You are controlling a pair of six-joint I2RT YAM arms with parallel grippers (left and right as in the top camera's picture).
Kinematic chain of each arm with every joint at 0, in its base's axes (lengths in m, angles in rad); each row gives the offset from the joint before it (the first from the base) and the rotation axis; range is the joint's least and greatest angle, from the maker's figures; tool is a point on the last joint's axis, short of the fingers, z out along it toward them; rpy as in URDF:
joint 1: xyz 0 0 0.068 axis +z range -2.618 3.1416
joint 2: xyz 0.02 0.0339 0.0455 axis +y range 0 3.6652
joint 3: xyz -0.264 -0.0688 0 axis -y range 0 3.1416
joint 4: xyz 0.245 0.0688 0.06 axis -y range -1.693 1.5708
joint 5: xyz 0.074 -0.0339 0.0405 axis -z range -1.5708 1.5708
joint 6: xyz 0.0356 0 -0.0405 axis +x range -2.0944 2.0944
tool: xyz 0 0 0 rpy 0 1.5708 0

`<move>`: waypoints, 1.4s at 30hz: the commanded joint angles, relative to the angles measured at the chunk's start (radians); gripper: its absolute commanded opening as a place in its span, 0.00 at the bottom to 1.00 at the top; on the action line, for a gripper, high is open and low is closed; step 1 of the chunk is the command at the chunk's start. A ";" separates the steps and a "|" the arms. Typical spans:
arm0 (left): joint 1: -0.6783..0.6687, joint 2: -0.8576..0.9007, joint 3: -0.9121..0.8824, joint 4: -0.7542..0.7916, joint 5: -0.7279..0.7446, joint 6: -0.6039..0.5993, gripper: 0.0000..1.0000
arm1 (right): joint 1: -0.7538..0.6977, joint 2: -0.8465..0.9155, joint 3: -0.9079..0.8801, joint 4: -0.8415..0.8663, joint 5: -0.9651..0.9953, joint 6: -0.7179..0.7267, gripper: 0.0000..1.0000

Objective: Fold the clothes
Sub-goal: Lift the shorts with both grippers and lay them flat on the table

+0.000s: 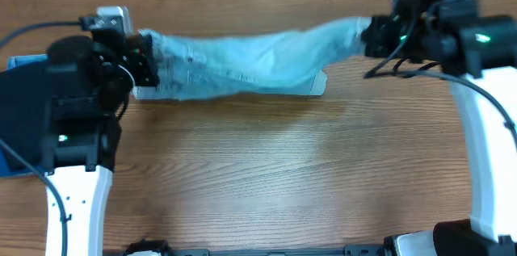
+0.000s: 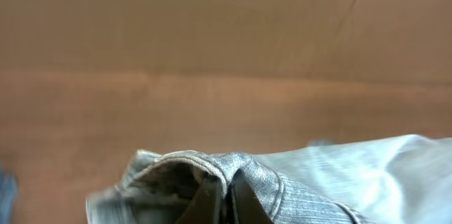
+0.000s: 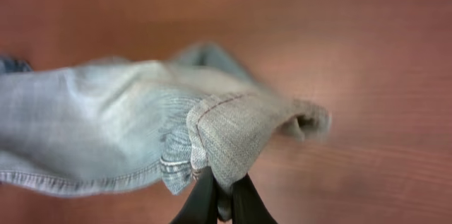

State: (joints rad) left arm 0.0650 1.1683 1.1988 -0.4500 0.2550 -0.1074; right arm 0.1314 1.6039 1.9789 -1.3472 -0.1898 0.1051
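Observation:
The pale light-blue denim shorts [image 1: 250,62] hang stretched between my two grippers above the far part of the wooden table. My left gripper [image 1: 139,60] is shut on the shorts' left end; in the left wrist view its fingers [image 2: 224,199] pinch a seamed edge of the shorts [image 2: 339,181]. My right gripper [image 1: 373,34] is shut on the right end; in the right wrist view its fingers [image 3: 222,196] clamp a fold of the shorts [image 3: 127,118]. The lower edge of the shorts sags toward the table.
A dark blue garment [image 1: 20,119] lies at the left edge of the table [image 1: 266,175], partly under my left arm. Black cables run by both arms.

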 commanded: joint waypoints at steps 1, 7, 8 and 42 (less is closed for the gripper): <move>-0.003 -0.011 0.165 -0.076 0.014 0.033 0.04 | -0.004 -0.016 0.245 -0.083 0.121 0.000 0.04; -0.003 -0.013 0.372 -0.266 0.224 0.034 0.04 | -0.004 -0.023 0.563 -0.216 0.258 0.035 0.04; -0.003 -0.015 0.404 -0.281 0.273 0.035 0.04 | -0.004 -0.027 0.603 -0.227 0.280 0.035 0.04; -0.075 0.628 0.852 -0.100 0.100 -0.072 0.04 | -0.336 0.476 0.784 -0.061 0.176 0.108 0.05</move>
State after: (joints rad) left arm -0.0269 1.8042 2.0323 -0.3489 0.4000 -0.2253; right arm -0.1864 2.1078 2.7533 -1.2984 -0.0372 0.1993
